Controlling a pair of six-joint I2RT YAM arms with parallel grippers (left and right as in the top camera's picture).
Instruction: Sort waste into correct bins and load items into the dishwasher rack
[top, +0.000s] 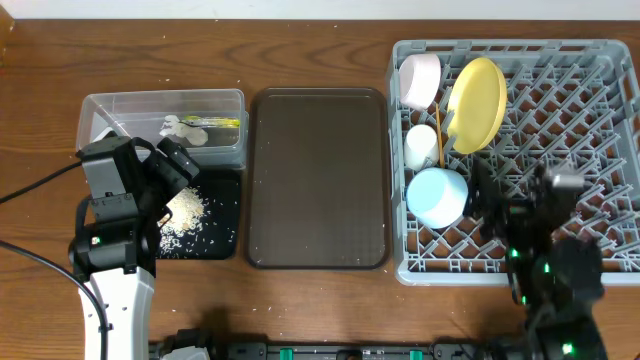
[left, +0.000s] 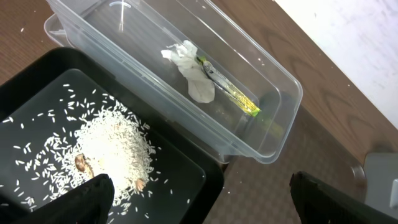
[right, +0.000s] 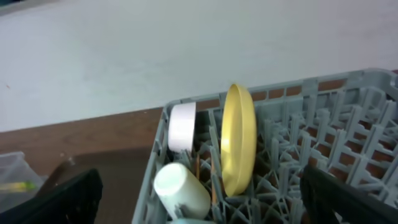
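Note:
The clear tub (top: 100, 105) holds a crumpled white tissue (left: 193, 71) and a green-and-yellow wrapper (left: 230, 93). Beside it, the black tray (top: 225, 200) carries a heap of white rice scraps (left: 112, 146). My left gripper (top: 178, 162) hangs open over the black tray's far edge, holding nothing. In the grey rack (top: 400, 250) stand a white bowl (top: 420, 80), a yellow plate (top: 476, 105), a cream cup (top: 421, 145), a light blue bowl (top: 438, 197) and thin chopsticks (top: 440, 130). My right gripper (top: 510, 195) is open and empty above the rack, just right of the blue bowl.
A large dark brown serving tray (top: 318, 180) lies between the bins and the rack. Cables run across the wooden table at the left (top: 30, 185). The rack's right half shows only upright pegs (top: 590, 130).

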